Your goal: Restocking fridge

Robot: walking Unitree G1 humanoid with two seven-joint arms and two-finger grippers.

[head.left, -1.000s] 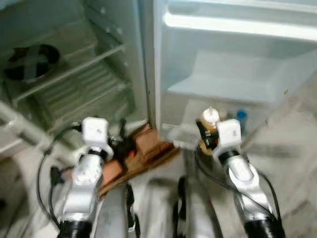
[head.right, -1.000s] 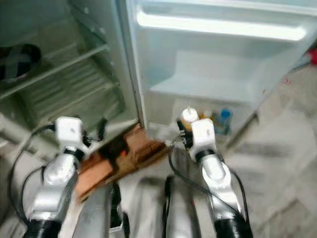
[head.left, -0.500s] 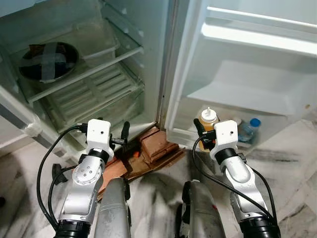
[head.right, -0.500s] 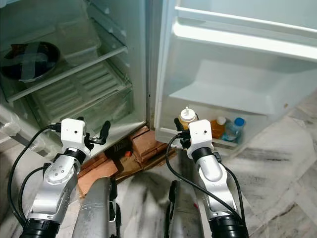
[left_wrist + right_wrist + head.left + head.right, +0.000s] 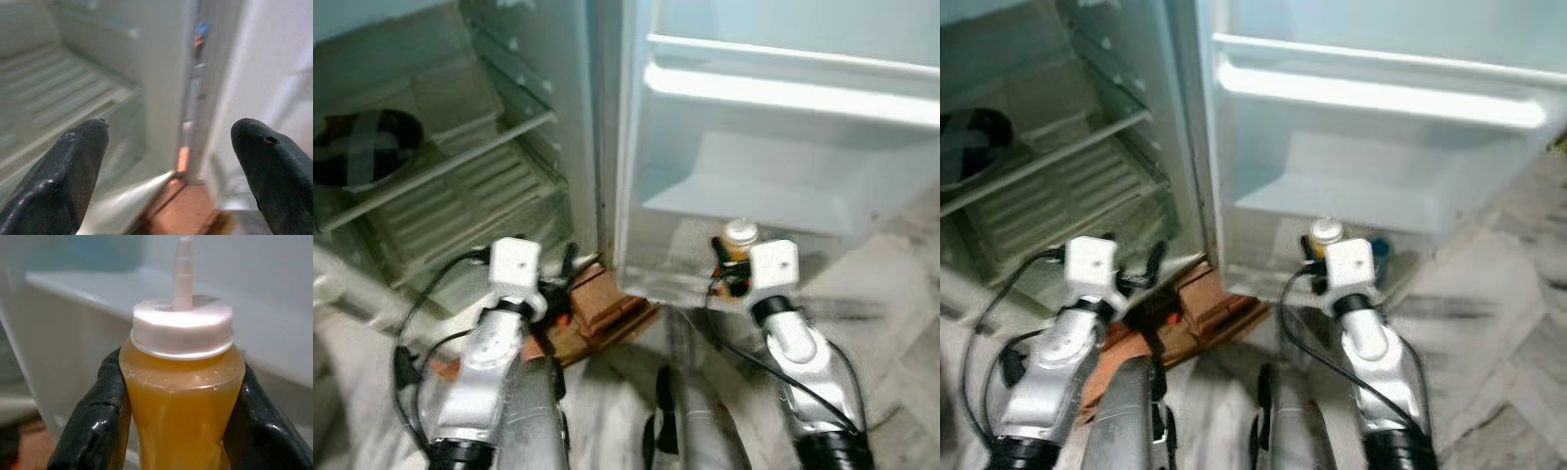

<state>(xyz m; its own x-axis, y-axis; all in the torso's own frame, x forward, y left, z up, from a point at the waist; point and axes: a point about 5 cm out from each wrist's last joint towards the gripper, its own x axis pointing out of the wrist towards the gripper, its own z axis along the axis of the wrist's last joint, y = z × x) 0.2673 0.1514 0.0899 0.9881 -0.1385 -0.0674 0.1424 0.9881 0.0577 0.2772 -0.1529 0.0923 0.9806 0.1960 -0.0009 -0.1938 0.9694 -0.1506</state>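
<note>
You have one squeeze bottle [image 5: 182,396] of orange sauce clamped in the right gripper [image 5: 178,431] before the fridge door [image 5: 773,127], and the left gripper [image 5: 168,161], fingers spread, near that door's hinge.

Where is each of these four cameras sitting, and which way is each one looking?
Left eye view: on the head, looking down at the open fridge, its door shelf and both silver arms.
Right eye view: beside it, same scene, slightly shifted.
Left wrist view: on the left wrist, looking past the open left gripper into the fridge.
Right wrist view: on the right wrist, looking at the sauce bottle in the right gripper.
Shared: the bottle appears in both eye views too.
</note>
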